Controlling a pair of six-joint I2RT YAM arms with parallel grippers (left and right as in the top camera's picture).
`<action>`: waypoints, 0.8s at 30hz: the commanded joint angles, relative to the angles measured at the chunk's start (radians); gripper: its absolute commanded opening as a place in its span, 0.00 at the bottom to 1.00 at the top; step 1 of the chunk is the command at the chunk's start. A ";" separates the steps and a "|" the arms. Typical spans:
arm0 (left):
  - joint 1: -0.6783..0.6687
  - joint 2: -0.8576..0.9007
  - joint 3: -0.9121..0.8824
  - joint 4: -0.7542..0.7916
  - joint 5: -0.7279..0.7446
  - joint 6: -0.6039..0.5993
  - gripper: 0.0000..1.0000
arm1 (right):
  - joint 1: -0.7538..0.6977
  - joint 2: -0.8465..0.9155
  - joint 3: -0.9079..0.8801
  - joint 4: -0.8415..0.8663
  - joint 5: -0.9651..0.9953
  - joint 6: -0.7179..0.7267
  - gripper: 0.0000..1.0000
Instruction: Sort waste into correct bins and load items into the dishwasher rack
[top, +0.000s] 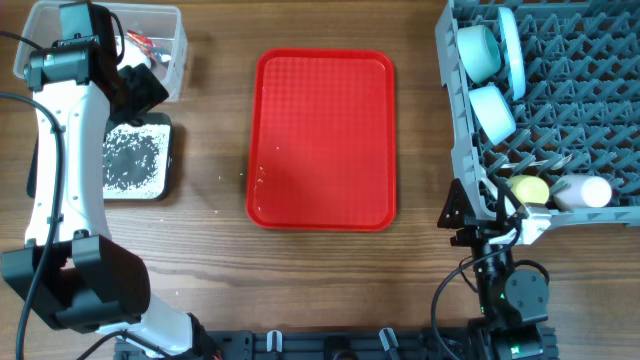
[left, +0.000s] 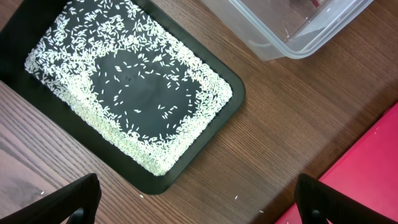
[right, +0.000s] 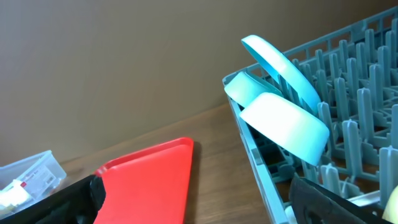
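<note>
Rice grains (left: 124, 81) lie in the black tray (top: 168, 160) at the left. Behind it, the clear tub (top: 175, 40) holds a red-and-white wrapper (top: 146, 42). My left gripper (left: 199, 208) hovers open and empty over the table beside the black tray (left: 230, 93). At the right, the grey dishwasher rack (top: 580, 90) holds a light-blue plate (top: 512, 50), two light-blue bowls (top: 478, 50) (top: 492, 110), a yellow cup (top: 530, 188) and a white cup (top: 582, 192). My right gripper (right: 199, 205) is open and empty by the rack's near-left corner.
A large flat red tray (top: 322, 140) lies in the middle of the table. A few stray grains (left: 235, 198) lie on the wood between the black tray and the red tray.
</note>
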 joint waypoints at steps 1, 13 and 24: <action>0.003 0.010 0.003 0.003 0.002 0.008 1.00 | -0.006 -0.014 -0.001 0.003 -0.019 0.018 1.00; 0.003 0.010 0.003 0.003 0.002 0.008 1.00 | -0.006 0.012 -0.001 0.002 -0.019 0.018 1.00; 0.002 0.000 0.003 0.003 0.001 0.008 1.00 | -0.006 0.012 -0.001 0.002 -0.019 0.019 1.00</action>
